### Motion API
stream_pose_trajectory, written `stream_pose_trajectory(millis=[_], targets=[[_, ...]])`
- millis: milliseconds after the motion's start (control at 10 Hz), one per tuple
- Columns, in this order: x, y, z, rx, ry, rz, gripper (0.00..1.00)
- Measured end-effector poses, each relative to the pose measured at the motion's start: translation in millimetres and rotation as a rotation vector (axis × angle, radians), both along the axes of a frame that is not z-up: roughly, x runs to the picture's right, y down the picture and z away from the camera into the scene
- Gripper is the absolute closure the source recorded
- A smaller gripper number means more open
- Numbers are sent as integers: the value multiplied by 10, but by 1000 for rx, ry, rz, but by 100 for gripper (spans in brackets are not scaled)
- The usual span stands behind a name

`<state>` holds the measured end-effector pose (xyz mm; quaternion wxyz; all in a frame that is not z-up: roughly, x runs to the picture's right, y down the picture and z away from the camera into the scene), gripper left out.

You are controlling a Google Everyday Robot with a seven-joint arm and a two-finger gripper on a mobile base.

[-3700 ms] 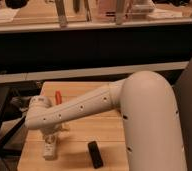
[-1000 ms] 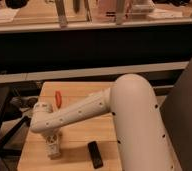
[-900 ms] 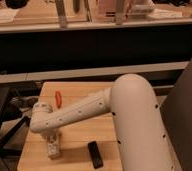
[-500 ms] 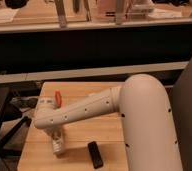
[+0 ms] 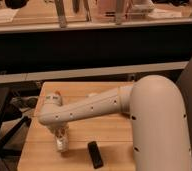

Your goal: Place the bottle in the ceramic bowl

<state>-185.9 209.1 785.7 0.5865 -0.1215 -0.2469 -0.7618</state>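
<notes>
My gripper (image 5: 62, 136) hangs below the wrist of the white arm (image 5: 96, 107), over the front left of the wooden table (image 5: 109, 137). It is shut on the small whitish bottle (image 5: 62, 144), which stands upright just above the tabletop. The green ceramic bowl does not show; it is either behind the arm or out of view.
A black rectangular slab (image 5: 94, 154) lies on the table right of the bottle, near the front edge. The tip of an orange stick (image 5: 57, 93) shows behind the wrist. The arm's large white shoulder (image 5: 161, 125) fills the right. A dark counter stands behind the table.
The gripper and the bottle have moved to the right, closer to the black slab. The arm has swung with them.
</notes>
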Motion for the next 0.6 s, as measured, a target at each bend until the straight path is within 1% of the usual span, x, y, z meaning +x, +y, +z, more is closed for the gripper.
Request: stream_pose_trajectory(millis=[100,400,500,600], targets=[[-21,5,-17,0,-6,4,92],[193,-136,-39,16,-11,29,92],[205,-164,-38,18,-14,32,92],[186,-173,-58,18,-20,35,95]])
